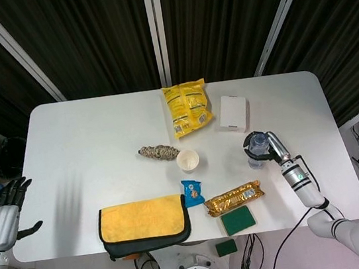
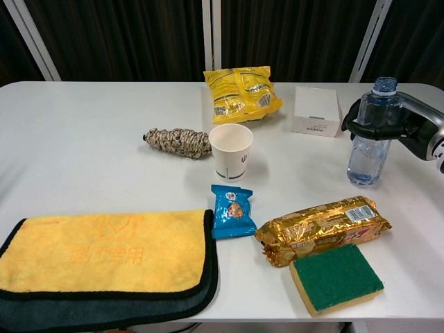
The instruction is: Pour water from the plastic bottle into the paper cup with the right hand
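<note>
Right hand point(image 2: 406, 128) grasping upright plastic bottle point(image 2: 370, 139) standing on white worktop point(image 2: 90, 132), paper cup point(image 2: 230, 151) well apart, left hand point(image 1: 0, 216) off worktop, fingers spread, holding nothing

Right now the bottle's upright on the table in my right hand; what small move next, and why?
Probably open the right hand and ease it back. The plastic bottle stands upright on the table, well to the right of the paper cup, with the fingers wrapped around its upper body, so it looks set down and stable.
</note>
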{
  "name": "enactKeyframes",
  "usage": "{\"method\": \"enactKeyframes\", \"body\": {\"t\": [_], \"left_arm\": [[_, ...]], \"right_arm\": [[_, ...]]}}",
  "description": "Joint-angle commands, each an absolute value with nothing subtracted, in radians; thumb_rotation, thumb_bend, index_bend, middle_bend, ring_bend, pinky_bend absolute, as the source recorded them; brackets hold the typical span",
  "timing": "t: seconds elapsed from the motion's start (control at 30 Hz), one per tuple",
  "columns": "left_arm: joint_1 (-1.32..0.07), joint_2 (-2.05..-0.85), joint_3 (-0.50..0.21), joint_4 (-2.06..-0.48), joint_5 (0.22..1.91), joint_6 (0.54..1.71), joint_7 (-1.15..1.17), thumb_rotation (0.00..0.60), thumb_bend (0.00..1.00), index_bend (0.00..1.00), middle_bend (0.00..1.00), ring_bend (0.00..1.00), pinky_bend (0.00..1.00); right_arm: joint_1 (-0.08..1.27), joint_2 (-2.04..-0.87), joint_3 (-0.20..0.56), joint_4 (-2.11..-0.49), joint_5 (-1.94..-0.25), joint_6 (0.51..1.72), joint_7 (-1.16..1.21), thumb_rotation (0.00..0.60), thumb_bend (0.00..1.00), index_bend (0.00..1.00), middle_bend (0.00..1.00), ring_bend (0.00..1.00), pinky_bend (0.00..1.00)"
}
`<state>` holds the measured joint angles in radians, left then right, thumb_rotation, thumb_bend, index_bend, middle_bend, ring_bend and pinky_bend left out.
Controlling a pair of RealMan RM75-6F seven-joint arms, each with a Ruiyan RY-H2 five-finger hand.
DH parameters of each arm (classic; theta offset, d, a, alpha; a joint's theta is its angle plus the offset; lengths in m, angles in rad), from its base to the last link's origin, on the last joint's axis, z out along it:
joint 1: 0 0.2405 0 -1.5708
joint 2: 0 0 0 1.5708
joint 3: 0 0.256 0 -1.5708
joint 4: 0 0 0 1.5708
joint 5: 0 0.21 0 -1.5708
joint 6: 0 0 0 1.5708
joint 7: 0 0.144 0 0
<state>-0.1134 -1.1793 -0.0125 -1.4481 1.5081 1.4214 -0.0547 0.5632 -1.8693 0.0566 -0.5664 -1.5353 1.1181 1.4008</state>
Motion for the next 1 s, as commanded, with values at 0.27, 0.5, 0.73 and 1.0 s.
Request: {"method": "enactKeyframes", "body": {"t": [0.27,0.5,0.73,1.0], "left_arm": [[-0.114,-1.179,-0.012,-1.436,1.509,1.421,-0.071,0.598,0.09,0.09,0.06,0.0,0.12],[-0.116,-1.18,-0.01,-1.439,1.512,1.422,-0.066,0.597,0.09,0.09,0.06,0.0,0.12],[-0.118,-1.178,-0.009,-1.452,1.513,1.421,-0.051,0.596,0.09,0.09,0.06,0.0,0.12],[-0.117,-1.174,-0.008,-1.462,1.51,1.42,-0.039,0.596,0.09,0.09,0.06,0.0,0.12]], "right_arm": [[0.557,-1.899,0.031,-0.502,-1.56,1.147,1.399,0.6,0.23,0.38,0.47,0.47,0.47],[0.542,-1.893,0.029,-0.5,-1.558,1.163,1.404,0.6,0.14,0.24,0.4,0.39,0.42],[0.522,-1.876,0.014,-0.508,-1.564,1.178,1.397,0.6,0.03,0.01,0.24,0.22,0.27],[0.481,-1.758,-0.05,-0.595,-1.606,1.186,1.269,0.6,0.0,0.0,0.0,0.0,0.01]]}}
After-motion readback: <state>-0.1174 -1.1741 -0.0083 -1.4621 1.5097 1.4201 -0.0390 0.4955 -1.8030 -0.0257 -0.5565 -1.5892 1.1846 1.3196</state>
